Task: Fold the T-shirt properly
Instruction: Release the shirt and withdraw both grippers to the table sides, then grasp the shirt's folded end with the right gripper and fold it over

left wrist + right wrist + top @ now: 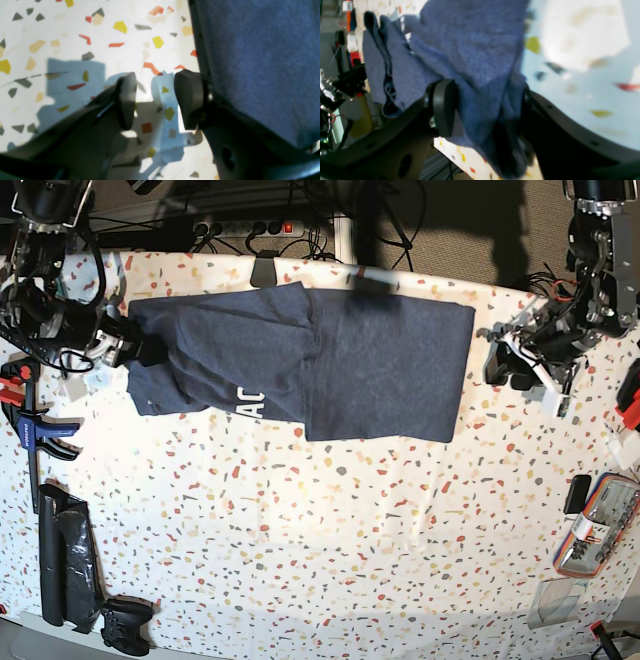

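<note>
Navy cloth, the shirt (300,365), lies spread along the far side of the desk (330,550), partly folded, one layer lapped over another, with a few white letters showing at the lower fold. Its right-hand edge in the base view runs straight and stops short of my left claw (155,100), which sits just beside that edge with bare terrazzo between. That claw's jaws stand spread with nothing between them; in its wrist view the shirt fills the right side and is cut off by the frame.

At the opposite end my right claw (482,107) has a bunched fold of shirt between its jaws. One pad (442,107) shows clearly against the cloth; the other is buried under fabric, so I can't make out how firmly it bites. That view is blurred, and the desk edge shows just below the claw.

Near side of the desk lies open, wide room there. Clamps (25,425) and a controller (127,625) crowd the base view's left rim.
</note>
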Motion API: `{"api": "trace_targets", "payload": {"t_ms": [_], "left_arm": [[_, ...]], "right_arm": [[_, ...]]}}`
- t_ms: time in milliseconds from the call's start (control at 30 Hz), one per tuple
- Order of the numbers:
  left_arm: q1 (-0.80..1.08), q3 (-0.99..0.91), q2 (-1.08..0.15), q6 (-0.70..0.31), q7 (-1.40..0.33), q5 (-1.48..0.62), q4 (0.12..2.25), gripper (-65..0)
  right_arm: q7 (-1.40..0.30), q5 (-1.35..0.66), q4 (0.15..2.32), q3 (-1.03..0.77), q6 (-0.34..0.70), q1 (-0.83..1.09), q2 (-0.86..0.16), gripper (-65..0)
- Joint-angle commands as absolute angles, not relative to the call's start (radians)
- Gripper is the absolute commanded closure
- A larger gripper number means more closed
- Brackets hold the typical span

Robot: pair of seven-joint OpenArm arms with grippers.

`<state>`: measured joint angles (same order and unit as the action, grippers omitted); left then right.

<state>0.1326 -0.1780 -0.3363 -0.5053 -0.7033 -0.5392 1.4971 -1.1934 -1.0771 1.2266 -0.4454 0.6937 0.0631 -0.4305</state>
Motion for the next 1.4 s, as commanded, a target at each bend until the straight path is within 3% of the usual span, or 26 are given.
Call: {"api": "trace_targets", "payload": {"t_ms": [0, 200, 333, 400, 700, 833, 933, 1100, 1233, 1367], "left_arm": [[0.12, -0.184, -0.356, -0.51, -0.68, -0.55, 1.517, -28.1], [0.119, -0.184, -0.369, -0.509, -0.679, -0.55, 1.517, -28.1], [0.119, -0.184, -0.369, -0.51, -0.679, -0.55, 1.517, -28.1], [0.119, -0.184, -0.369, -0.509, -0.679, -0.55, 1.517, -28.1], [0.135, -0.184, -0.369, -0.51, -0.678, -0.55, 1.517, -28.1], [0.166, -0.184, -0.369, -0.51, -0.647, -0.55, 1.517, -28.1], [0.183, -0.184, -0.369, -0.51, -0.64, -0.548, 1.516, -28.1], [0.202, -0.184, -0.369, -0.51, -0.631, -0.539, 1.516, -28.1], [0.202, -0.184, -0.369, -0.51, -0.631, -0.539, 1.516, -28.1], [0.202, -0.184, -0.369, -0.51, -0.632, -0.539, 1.516, -28.1]], "right_arm": [[-1.22, -1.052, 1.233, -0.433, 0.698, 0.062, -0.436, -28.3], [-1.196, -1.058, 1.233, -0.411, 0.698, 0.061, -0.423, -26.2], [-1.148, -1.058, 1.233, -0.412, 0.698, 0.061, -0.424, -5.3], [-1.102, -1.055, 1.233, -0.412, 0.698, 0.061, -0.427, 0.0], [-1.048, -1.057, 1.257, -0.45, 0.698, 0.061, -0.56, 0.0], [-1.126, -1.132, 1.324, -0.481, 0.698, 0.062, -0.578, 0.0], [-1.238, -1.215, 1.433, -0.481, 0.698, 0.062, -0.526, 0.0], [-1.334, -1.242, 1.689, -0.476, 0.698, 0.062, -0.349, 0.0], [-1.34, -1.228, 1.856, -0.41, 0.698, 0.074, -0.229, 0.0], [-1.309, -1.156, 1.89, -0.262, 0.698, 0.078, -0.137, 0.0]]}}
